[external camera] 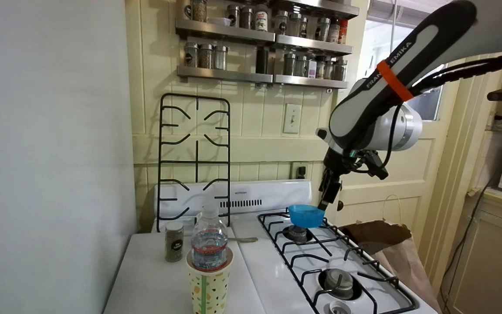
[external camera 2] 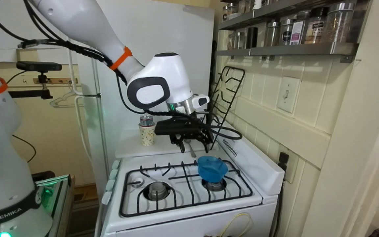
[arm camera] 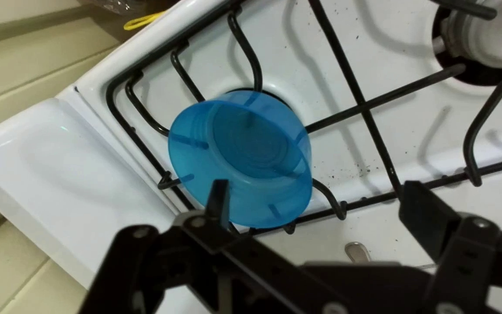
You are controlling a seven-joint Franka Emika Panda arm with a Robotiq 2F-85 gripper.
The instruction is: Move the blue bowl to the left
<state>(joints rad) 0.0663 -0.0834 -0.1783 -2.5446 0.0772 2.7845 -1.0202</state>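
Bottle (external camera: 209, 248): in both exterior views only. My arm (external camera: 366, 109) slopes downward, tool (external camera 2: 194, 152) spread apart near blue bowl (arm camera: 251, 148).

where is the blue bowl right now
In an exterior view, the blue bowl sits on the right side of the black stove grate, over the burner nearest the back panel.

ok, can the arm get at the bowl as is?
Probably yes: the jaws stand open near the bowl, with nothing visible blocking them, though they'd likely need to shift sideways and down first.
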